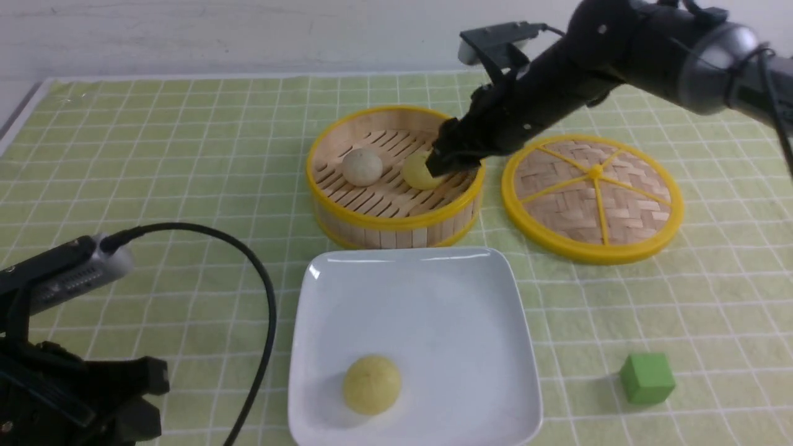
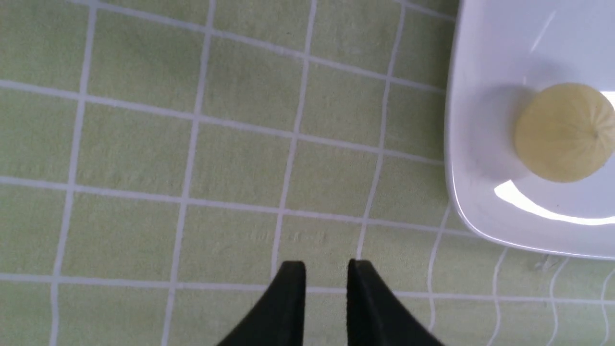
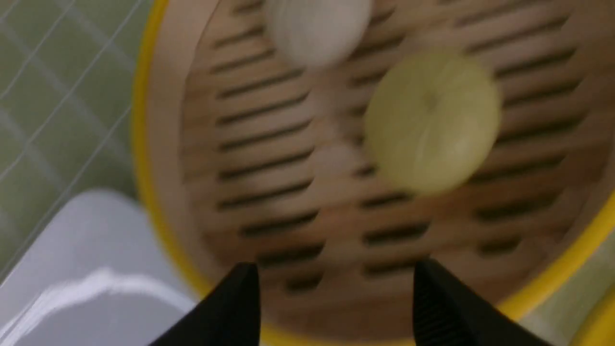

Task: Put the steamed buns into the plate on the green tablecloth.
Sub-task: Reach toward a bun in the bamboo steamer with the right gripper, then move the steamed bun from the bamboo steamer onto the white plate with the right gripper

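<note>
From the front, my right tool (image 1: 455,162) hangs above the steamer (image 1: 384,228), its tips over a yellow bun (image 1: 419,173) that they partly hide. A greyish bun (image 1: 362,166) sits apart to that tool's left on the same slats. The plate (image 1: 446,310) lies on the green tablecloth (image 1: 155,155) just in front of the tool, toward me, past the steamer's wall, and a third bun (image 1: 372,384) rests on it. The lid (image 1: 591,198) lies flat beside the tool's right, and a green cube (image 1: 647,378) is well off, so neither is in my way. My left tool (image 1: 93,396) is parked at the near left with its cable (image 1: 263,297) looping beside it.

Through the left wrist, the left tool (image 2: 326,274) is pinched almost together on nothing, over bare cloth, with the plate's corner and its bun off to one side.

Through the right wrist, blurred, the right tool (image 3: 336,283) is spread wide and empty. The yellow bun lies just ahead of the gap, slightly toward one finger, and the greyish one is farther on.

I judge the bun light, soft and smooth, easy to dent or squirt sideways. I'd straddle its widest middle and close gently. The steamer wall is what I must lift clear of on the way to the plate.
</note>
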Action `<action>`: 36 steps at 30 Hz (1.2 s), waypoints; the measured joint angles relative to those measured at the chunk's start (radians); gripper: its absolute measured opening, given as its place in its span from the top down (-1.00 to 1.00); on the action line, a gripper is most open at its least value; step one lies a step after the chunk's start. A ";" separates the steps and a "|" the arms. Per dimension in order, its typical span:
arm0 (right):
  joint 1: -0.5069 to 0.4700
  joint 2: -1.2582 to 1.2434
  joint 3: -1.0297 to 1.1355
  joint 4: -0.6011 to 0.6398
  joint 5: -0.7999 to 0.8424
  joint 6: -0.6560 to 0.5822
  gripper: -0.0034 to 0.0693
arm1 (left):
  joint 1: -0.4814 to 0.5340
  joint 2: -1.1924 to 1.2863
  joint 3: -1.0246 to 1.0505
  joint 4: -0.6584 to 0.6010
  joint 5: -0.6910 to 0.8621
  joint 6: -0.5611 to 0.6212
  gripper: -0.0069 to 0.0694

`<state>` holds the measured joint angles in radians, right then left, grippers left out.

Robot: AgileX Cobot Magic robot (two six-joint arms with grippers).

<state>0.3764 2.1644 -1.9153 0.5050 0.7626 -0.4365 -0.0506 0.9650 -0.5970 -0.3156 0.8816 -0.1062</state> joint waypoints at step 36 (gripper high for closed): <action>0.018 -0.240 0.015 0.069 0.462 0.000 0.86 | 0.000 0.000 -0.002 -0.011 -0.015 0.000 0.11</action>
<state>0.3943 1.9244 -1.9007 0.5738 1.2250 -0.4367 -0.0506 0.9650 -0.5990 -0.3266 0.8666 -0.1062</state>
